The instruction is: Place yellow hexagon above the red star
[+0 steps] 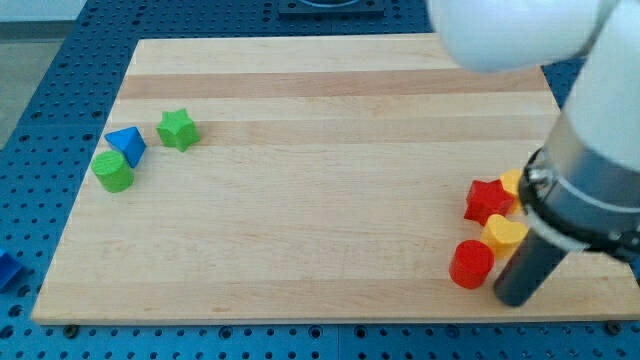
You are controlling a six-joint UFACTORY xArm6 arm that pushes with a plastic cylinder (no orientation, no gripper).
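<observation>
Pale wood makes up the bench (pixel 330 120), a striped board lying on a blue perforated surface (pixel 40 90). Near the bench's right edge, toward its bottom right corner, sits a tight cluster of blocks: a red star (pixel 487 200), a yellow block (pixel 512 182) just beside the star's upper right and largely hidden by the arm, a second yellow block (pixel 503 235) just below the star, and a red cylinder (pixel 471 264) touching that second yellow block on its lower left. The lower yellow piece shows enough outline to tell that it is a heart, so the yellow hexagon is the other one, just beside the red star's upper right. The arm (pixel 580 150) comes down from the view's top right, and its dark rod ends at the tip (pixel 515 300), just right of the red cylinder and just below the lower yellow block. There are no jaws on this arm, only the rod. Well apart, near the bench's left edge, a green star (pixel 177 129), a blue block (pixel 126 146) and a green cylinder (pixel 113 171) sit close together.
</observation>
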